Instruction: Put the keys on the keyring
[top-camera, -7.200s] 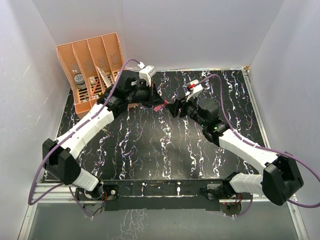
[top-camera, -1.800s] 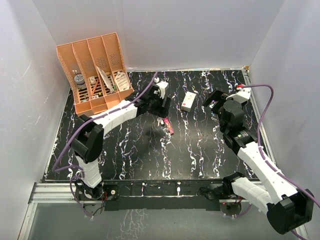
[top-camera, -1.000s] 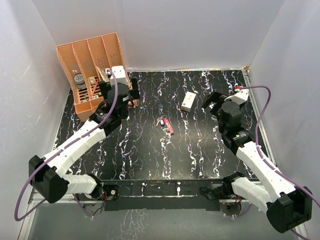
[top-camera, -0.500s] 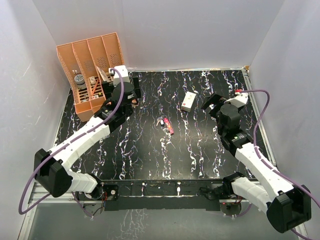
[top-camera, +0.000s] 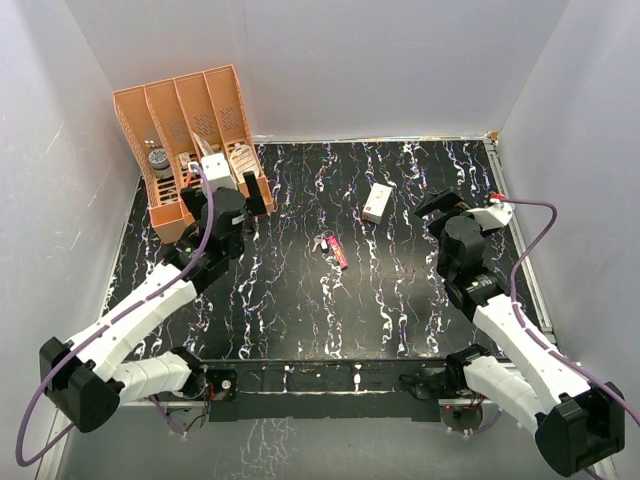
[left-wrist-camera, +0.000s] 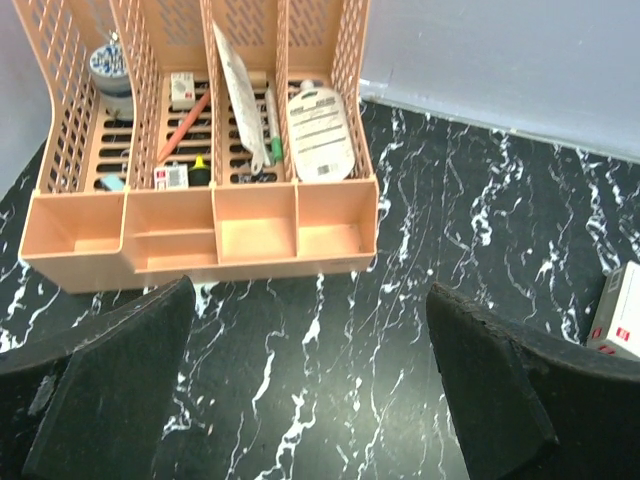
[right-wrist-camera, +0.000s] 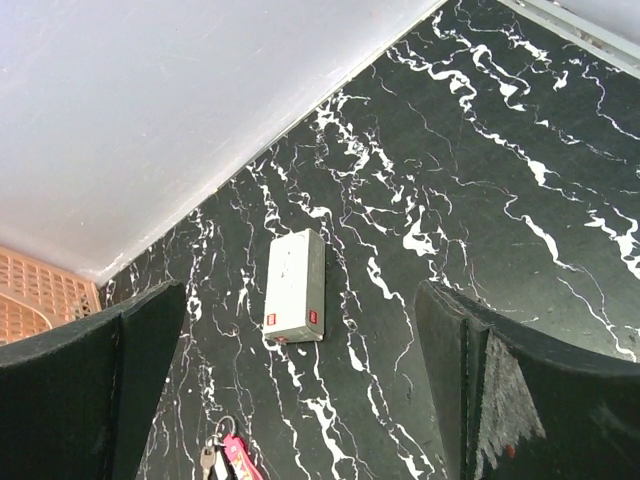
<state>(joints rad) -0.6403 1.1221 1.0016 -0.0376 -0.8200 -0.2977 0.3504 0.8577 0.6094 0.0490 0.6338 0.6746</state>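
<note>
Left gripper (left-wrist-camera: 308, 330) and right gripper (right-wrist-camera: 300, 320) spread wide, nothing held.
Saw keys (top-camera: 318, 242) touching the pink-tagged keyring (top-camera: 339, 254) at centre frame in the top view, well apart from both; could not tell whether threaded. Seemed wisest to pin the keyring flat with one, then lift a key by its dark head with the other, slowly, lest either skid on the table (top-camera: 300, 320).

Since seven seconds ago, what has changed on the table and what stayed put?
The left gripper and the right gripper had met mid-table on the pink-tagged keyring. They let go: the left swung back toward the orange desk organizer, the right pulled away rightward. Both stand open and empty. The keyring, keys at its end, now lies on the table. The organizer stayed put.
</note>
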